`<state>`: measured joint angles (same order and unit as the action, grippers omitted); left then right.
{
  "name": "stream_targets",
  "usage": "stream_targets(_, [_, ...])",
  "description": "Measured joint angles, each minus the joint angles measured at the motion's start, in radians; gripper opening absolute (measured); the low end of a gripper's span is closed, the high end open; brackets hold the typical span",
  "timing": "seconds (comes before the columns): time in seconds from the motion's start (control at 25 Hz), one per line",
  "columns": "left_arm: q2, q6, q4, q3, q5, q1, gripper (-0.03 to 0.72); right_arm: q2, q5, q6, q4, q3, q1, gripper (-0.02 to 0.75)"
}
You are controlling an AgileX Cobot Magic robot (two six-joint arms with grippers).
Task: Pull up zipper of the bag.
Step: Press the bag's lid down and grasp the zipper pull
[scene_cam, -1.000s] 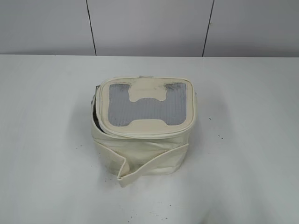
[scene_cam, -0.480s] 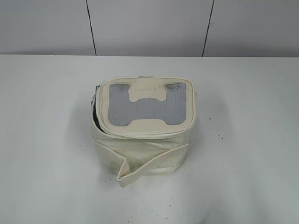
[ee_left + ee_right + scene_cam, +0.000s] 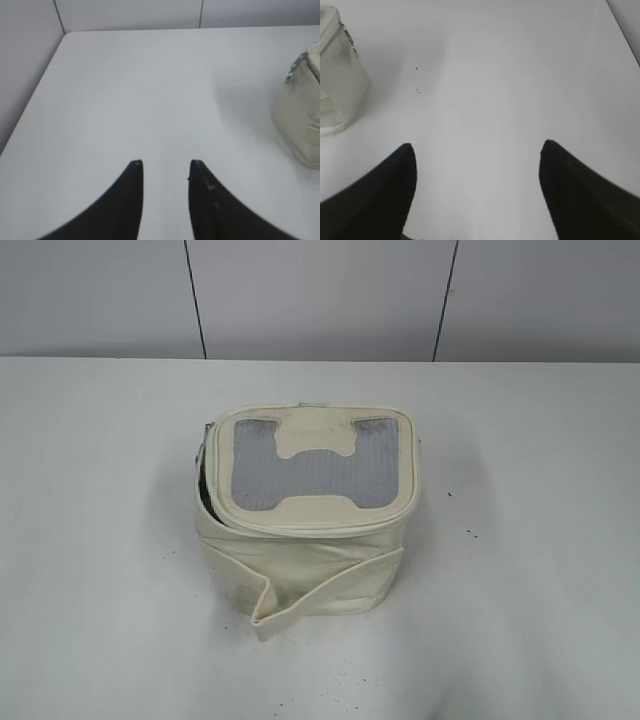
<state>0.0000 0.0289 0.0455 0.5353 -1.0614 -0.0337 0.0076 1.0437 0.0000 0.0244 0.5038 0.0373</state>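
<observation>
Sits near the middle of the white table (image 3: pixel 100 540): the bag (image 3: pixel 305 570), boxy and cream, upright on its base, lid lying on top with the grey mesh panel (image 3: pixel 315 475) facing up. Gapes along the left edge, a dark slit between lid and body there, so the zipper (image 3: pixel 205 495) looks undone on that side at least; closed or not along the far edge, cannot tell. Hangs loose and folded across the near side, the strap band (image 3: pixel 320 595), away from the track. Shows as a glint of silver at the bag's upper corner in both wrist views, probably a metal pull (image 3: pixel 347 34), too blurred to be sure.

Hovers over bare table left of the bag, the left gripper (image 3: pixel 165 167), jaws narrowly parted and empty. Hovers right of it, the right gripper (image 3: pixel 477 150), jaws wide and empty. Both well apart from the bag, neither visible from the exterior camera. Likely a start pose, nothing yet grasped.
</observation>
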Motion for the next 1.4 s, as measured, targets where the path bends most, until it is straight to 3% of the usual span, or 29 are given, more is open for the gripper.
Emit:
stream_targets(0.24, [0.148, 0.0, 0.055, 0.017, 0.104, -0.009, 0.245, 0.225, -0.106, -0.027, 0.049, 0.085, 0.002, 0.57])
stream_targets(0.36, [0.277, 0.033, 0.163, 0.019, 0.202, -0.009, 0.26, 0.37, -0.207, -0.05, 0.055, 0.119, 0.049, 0.57])
stream_targets(0.64, [0.705, 0.382, 0.57, 0.08, 0.315, -0.009, 0.318, 0.757, -0.279, -0.163, 0.058, 0.276, 0.211, 0.57])
stream_targets(0.84, [1.027, 0.63, 0.777, 0.164, 0.262, -0.009, 0.323, 1.07, -0.282, -0.361, 0.126, 0.449, 0.272, 0.57])
stream_targets(1.24, [1.471, 0.874, 0.859, 0.422, 0.095, -0.009, 0.328, 1.583, -0.18, -0.784, 0.434, 0.868, 0.278, 0.57])
stream_targets(1.4, [1.591, 0.961, 0.883, 0.498, 0.04, -0.009, 0.329, 1.762, -0.075, -0.899, 0.552, 1.058, 0.291, 0.529])
